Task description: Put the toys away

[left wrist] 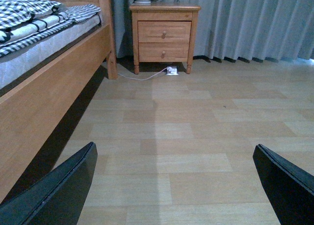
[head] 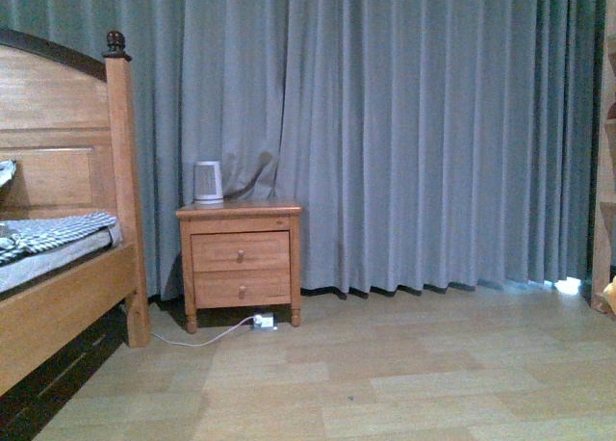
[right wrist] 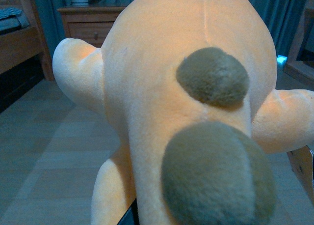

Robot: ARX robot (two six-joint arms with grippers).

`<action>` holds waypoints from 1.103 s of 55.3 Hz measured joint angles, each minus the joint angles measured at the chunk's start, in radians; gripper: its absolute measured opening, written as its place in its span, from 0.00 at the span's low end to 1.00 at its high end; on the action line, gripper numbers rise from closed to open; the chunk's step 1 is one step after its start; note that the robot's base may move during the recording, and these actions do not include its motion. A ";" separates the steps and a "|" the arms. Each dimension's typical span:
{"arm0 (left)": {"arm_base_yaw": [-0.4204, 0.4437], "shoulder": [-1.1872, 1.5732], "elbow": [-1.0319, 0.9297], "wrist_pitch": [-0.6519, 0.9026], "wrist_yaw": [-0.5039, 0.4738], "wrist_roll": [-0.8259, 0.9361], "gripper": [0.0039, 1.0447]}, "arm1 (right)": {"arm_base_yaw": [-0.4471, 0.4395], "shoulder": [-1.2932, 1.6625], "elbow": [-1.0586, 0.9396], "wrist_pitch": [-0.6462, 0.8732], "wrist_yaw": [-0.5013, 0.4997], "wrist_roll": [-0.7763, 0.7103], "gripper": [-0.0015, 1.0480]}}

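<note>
Well, your plush toy fills the right wrist view, pressed close, probably for carrying. Only a dark sliver of the right fingers shows under it, so you cannot tell their grip. Your left fingers are spread wide and empty above the floor. No toy bin shows, and the nightstand has both drawers closed.

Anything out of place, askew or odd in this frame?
Little stands out. A white cable trails loose over the floor from under the nightstand. The plush fills the right wrist view, blocking most of it. Nothing looks spilled or damaged.
</note>
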 joint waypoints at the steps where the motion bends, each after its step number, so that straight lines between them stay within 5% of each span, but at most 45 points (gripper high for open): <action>1: 0.000 0.000 0.000 0.000 0.000 0.000 0.94 | 0.000 0.000 0.000 0.000 0.000 0.000 0.07; 61: 0.000 0.000 0.000 0.000 0.000 0.000 0.94 | 0.000 0.000 0.000 0.000 0.000 0.000 0.07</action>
